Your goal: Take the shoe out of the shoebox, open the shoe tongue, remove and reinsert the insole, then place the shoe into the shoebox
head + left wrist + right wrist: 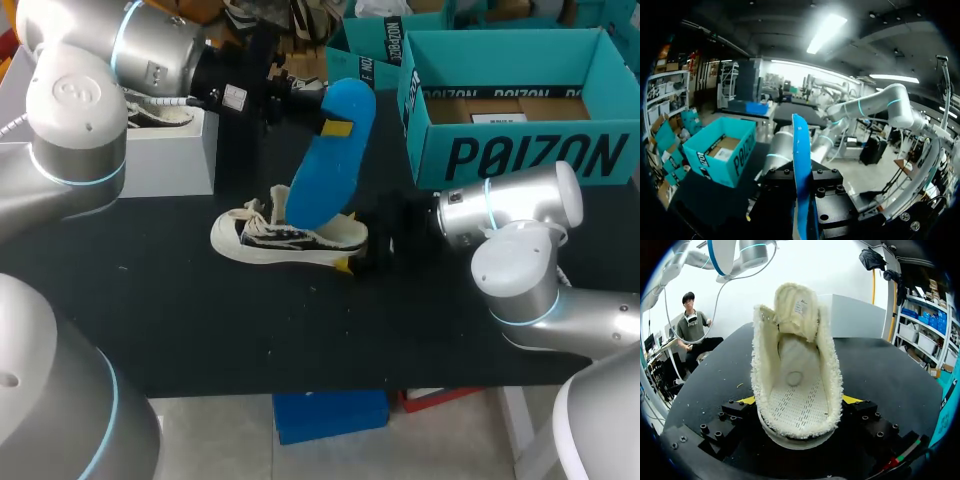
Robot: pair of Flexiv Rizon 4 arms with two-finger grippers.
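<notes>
A white low sneaker [288, 240] with black stripes lies on the black table [300, 330], toe toward my left. My right gripper [358, 256] grips its heel from both sides. In the right wrist view the shoe [797, 385] sits between the yellow fingertips [747, 400], its tongue folded back and its fleecy inside bare. My left gripper [335, 128] is shut on the blue insole [328, 155], held tilted above the shoe with its lower end near the shoe's opening. In the left wrist view the insole [801, 170] stands edge-on between the jaws. The teal shoebox [520, 150] stands open at back right.
A white box [170, 150] stands at the back left behind my left arm. More teal boxes [365, 45] sit along the far edge. The shoebox [720, 155] lies to the right of and below my left gripper.
</notes>
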